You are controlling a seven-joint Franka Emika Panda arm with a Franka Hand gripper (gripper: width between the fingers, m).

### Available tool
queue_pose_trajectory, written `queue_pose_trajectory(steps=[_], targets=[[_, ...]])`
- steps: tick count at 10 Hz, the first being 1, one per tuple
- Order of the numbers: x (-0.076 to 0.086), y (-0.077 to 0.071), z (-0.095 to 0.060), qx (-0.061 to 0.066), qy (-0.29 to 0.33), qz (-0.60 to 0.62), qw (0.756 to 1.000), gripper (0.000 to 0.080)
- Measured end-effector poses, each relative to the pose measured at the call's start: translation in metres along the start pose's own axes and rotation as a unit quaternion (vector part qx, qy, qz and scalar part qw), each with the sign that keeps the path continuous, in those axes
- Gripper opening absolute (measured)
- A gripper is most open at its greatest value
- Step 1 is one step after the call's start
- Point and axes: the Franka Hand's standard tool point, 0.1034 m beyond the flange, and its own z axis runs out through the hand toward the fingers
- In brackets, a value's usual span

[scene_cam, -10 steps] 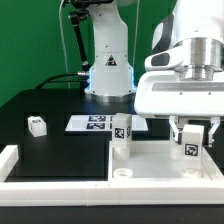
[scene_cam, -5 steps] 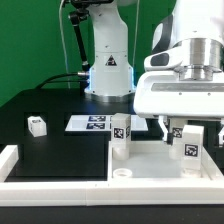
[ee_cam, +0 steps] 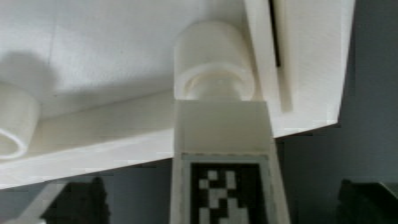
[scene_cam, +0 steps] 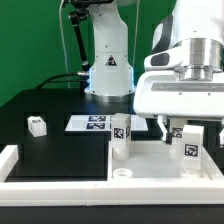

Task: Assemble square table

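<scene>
1. Toward the exterior view's right, low in the frame, the pincer (scene_cam: 189,132) is hanging with its jaws spread wide apart; it is straddling an upright white leg (scene_cam: 188,145) and clamping nothing.
2. Seen from the wrist view, the dark fingertips (ee_cam: 68,205) are standing on either side of that leg, with a clear gap showing on each side; neither is touching it.
3. That leg is standing on a corner of the square panel (scene_cam: 155,160), which is lying flat across the lower right of the exterior view.
4. A second leg (scene_cam: 121,135) is standing upright near the panel's far edge at mid-frame; a third leg (scene_cam: 37,125) is lying well apart on the black table (scene_cam: 60,150) toward the exterior view's left.
5. Each leg is wearing a black-and-white tag; the patterns are showing no readable words.
6. The marker board (scene_cam: 90,123) is lying flat behind the second leg, carrying similar tags; a dark emblem on the robot base (scene_cam: 108,65) is too small to read.
</scene>
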Motion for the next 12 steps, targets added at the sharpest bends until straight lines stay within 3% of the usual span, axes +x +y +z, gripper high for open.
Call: queue_pose_trajectory(steps=[2,3,4,5,8,11,12], targets=[[0.010,0.002,-0.005,-0.001,-0.010,-0.017,1.000,0.0649],[0.025,0.005,-0.015,0.004,-0.026,-0.009,1.000,0.0649],[0.029,0.003,-0.017,0.010,-0.025,-0.004,1.000,0.0649],[0.026,-0.001,-0.013,0.006,-0.048,-0.002,0.999,0.0649],[0.034,0.008,-0.008,-0.013,-0.155,0.004,0.988,0.0649],[0.044,0.019,-0.015,-0.032,-0.256,0.022,0.966,0.0649],[0.051,0.015,-0.018,-0.035,-0.277,0.028,0.960,0.0649]])
